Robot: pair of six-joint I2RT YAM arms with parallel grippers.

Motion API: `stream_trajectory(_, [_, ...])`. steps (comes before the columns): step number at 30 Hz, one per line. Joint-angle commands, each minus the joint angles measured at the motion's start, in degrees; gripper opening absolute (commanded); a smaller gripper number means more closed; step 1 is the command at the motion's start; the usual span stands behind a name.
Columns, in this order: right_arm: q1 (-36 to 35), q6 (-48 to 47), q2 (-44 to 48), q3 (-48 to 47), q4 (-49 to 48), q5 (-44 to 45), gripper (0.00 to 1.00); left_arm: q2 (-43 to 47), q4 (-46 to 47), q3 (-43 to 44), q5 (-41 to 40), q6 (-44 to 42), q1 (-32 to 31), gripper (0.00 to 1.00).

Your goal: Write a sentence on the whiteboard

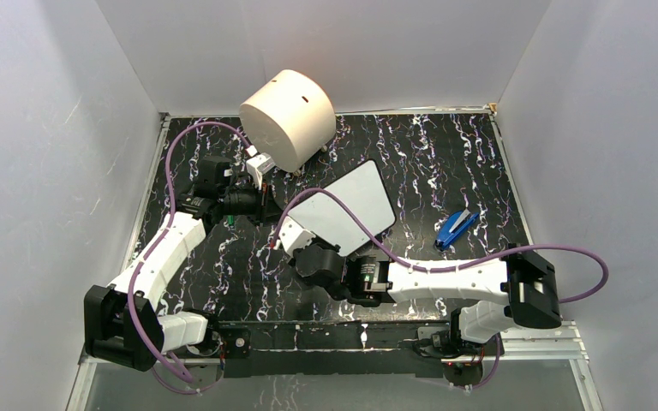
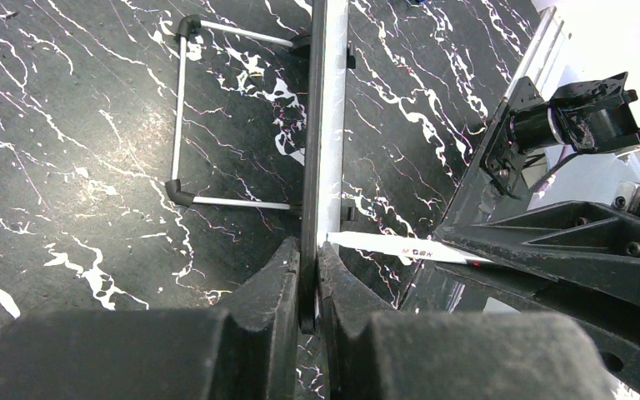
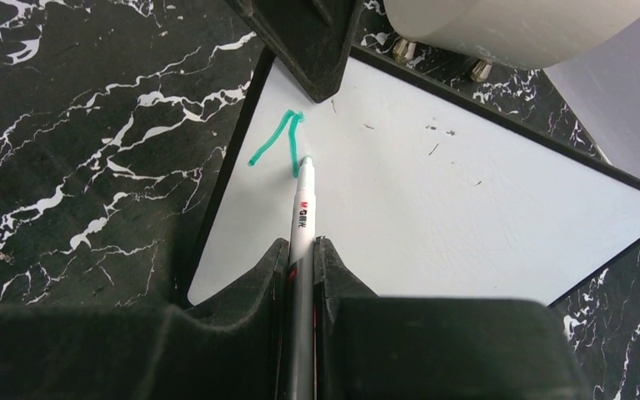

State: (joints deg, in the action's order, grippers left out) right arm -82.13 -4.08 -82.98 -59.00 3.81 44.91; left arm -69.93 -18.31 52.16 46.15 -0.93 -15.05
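Two tools share this job. The left tool (image 2: pixel 308 268) is clamped on the thin edge of the whiteboard (image 3: pixel 467 192), which runs straight ahead of its jaws, seen edge-on. The right tool (image 3: pixel 300 260) is closed tight around a marker (image 3: pixel 302 218) that sticks out ahead of its fingertips, green tip on the white face. The sentence (image 3: pixel 277 137) is barely begun: a couple of slanted green strokes just ahead and left of the marker tip, close to the board's left rim.

The main risk, as I judge it, is the board shifting. It is pinched only along one rim, so pen pressure could pivot it in the left tool and smear or skip a stroke. The marker could also slide back between the right tool's jaws if pressed hard. The left tool's fingers cover the rim just ahead of the strokes, so a line carried that way would run into them.

A wire stand (image 2: pixel 182 108) juts from the board's back, left of the left tool; whether it bears on the desk (image 1: pixel 480 163) I cannot tell. A cream cylinder (image 1: pixel 287 116) sits just beyond the board's far rim, limiting the right tool's reach ahead. A blue stapler (image 1: pixel 456 229) lies well off to the right tool's right, out of the way.
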Motion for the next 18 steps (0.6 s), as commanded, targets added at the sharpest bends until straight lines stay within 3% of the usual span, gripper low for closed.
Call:
stream_trajectory(1, [0.83,-1.99,0.96,-0.78,-5.57,1.57,0.0,-1.0,-3.1,-0.26,-1.48,-2.41,-0.4,0.0])
stream_trajectory(18, [2.22,-5.25,-0.28,-2.34,-8.74,1.59,0.0,-0.84,-3.16,-0.22,-1.47,-2.5,-0.33,0.0])
